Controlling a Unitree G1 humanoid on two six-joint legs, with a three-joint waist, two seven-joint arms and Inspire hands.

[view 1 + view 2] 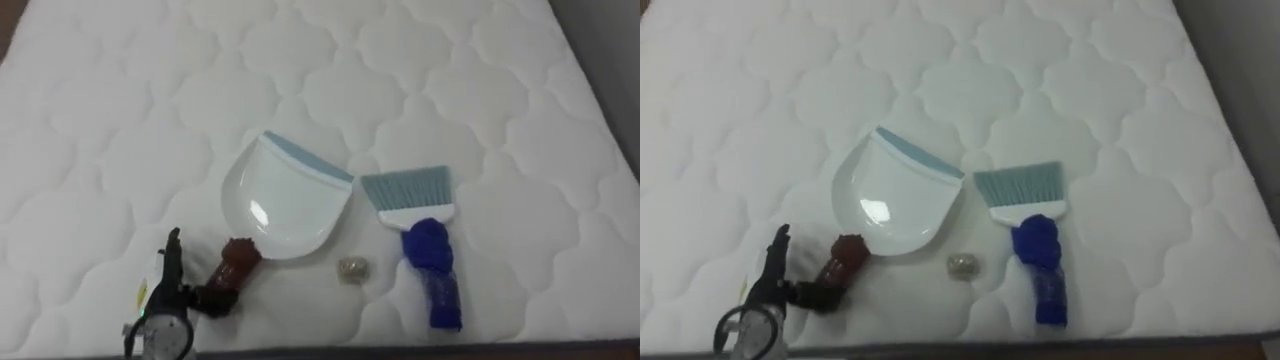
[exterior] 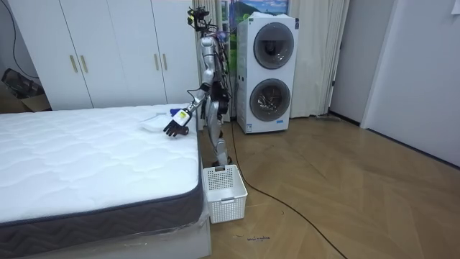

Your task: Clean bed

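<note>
We see a bare white quilted mattress (image 1: 480, 80) with three things lying close to its near edge, the edge where the robot stands. A white dustpan (image 1: 285, 205) lies flat about midway along that edge. Its blue lip points toward the far edge and its brown handle (image 1: 238, 262) points back toward the near edge and slightly left.

Just to the right of the dustpan, and not touching it, lies a brush (image 1: 430, 265). Its pale blue bristles (image 1: 405, 188) fan toward the far edge and its dark blue grip points toward the near edge. Between the dustpan's handle and the brush's grip sits a small crumpled scrap (image 1: 351, 268), apart from both.

The left hand (image 1: 190, 298) comes in at the near edge from the lower left. Its dark fingers reach the end of the brown handle and one digit sticks up away from it. The hand is open and the fingers do not clasp the handle.

In the room view the robot stands upright by the bed's corner with that arm stretched over the mattress. A white basket (image 2: 224, 191) sits on the floor by the same corner. Stacked washing machines (image 2: 272, 75) and a white wardrobe (image 2: 93, 50) stand behind.
</note>
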